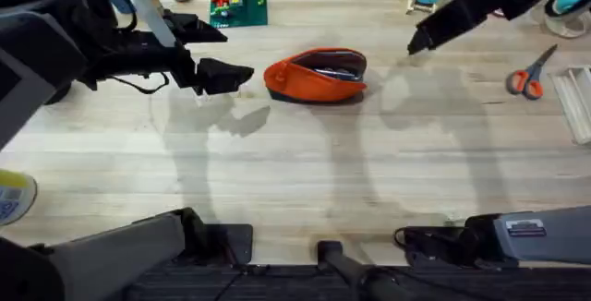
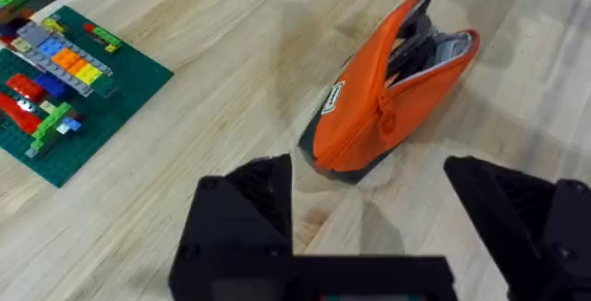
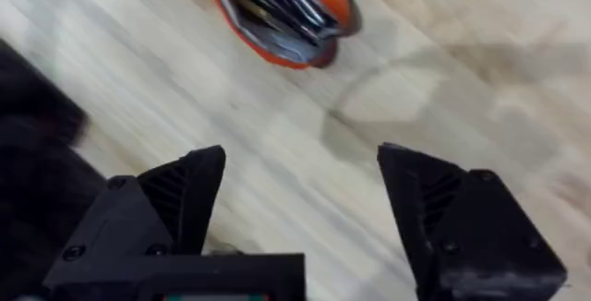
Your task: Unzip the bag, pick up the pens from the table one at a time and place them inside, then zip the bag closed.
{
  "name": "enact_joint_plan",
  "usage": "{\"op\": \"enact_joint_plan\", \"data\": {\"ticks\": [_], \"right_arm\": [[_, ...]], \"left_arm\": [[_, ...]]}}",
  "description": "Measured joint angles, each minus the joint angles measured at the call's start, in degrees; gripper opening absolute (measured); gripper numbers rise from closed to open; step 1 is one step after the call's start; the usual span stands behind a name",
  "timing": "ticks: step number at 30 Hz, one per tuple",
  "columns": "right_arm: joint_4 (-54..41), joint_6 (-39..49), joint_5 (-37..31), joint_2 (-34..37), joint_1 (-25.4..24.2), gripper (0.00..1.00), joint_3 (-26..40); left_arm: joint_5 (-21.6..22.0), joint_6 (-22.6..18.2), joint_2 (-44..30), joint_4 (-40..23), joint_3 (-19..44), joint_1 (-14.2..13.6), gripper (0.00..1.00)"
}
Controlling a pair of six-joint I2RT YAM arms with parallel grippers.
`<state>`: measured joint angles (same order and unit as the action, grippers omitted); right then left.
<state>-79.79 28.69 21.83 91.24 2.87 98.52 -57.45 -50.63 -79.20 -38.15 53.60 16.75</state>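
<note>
Both black two-finger grippers, the left (image 2: 369,218) and the right (image 3: 300,209), are hovering released and empty on either side of the soft orange zip pouch (image 1: 317,76), which is lying gaping mid-table on the pale wooden tabletop (image 1: 295,172) with dark pens (image 3: 277,1) apparently inside, seemingly awaiting zipping.
</note>
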Motion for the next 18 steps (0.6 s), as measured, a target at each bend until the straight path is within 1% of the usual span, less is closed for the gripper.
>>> {"op": "enact_joint_plan", "data": {"ticks": [7, 11, 14, 18], "right_arm": [[-0.13, -11.96, 11.32, 0.00, 0.00, 0.996, 0.00], [-0.15, -18.90, 15.62, 0.00, 0.16, 0.996, 0.00], [0.16, -24.63, 15.80, 0.00, 0.87, 0.996, 0.00], [1.06, -33.14, 12.05, 0.00, 4.34, 0.996, 0.00]], "left_arm": [[0.02, 0.00, 0.00, 0.00, 0.00, 0.00, 0.993], [0.02, 0.00, 0.00, 0.00, 0.00, 0.00, 0.993], [0.02, 0.00, 0.00, 0.00, 0.00, 0.00, 0.993], [0.01, -0.01, 0.00, 0.00, 0.00, 0.00, 0.992]]}}
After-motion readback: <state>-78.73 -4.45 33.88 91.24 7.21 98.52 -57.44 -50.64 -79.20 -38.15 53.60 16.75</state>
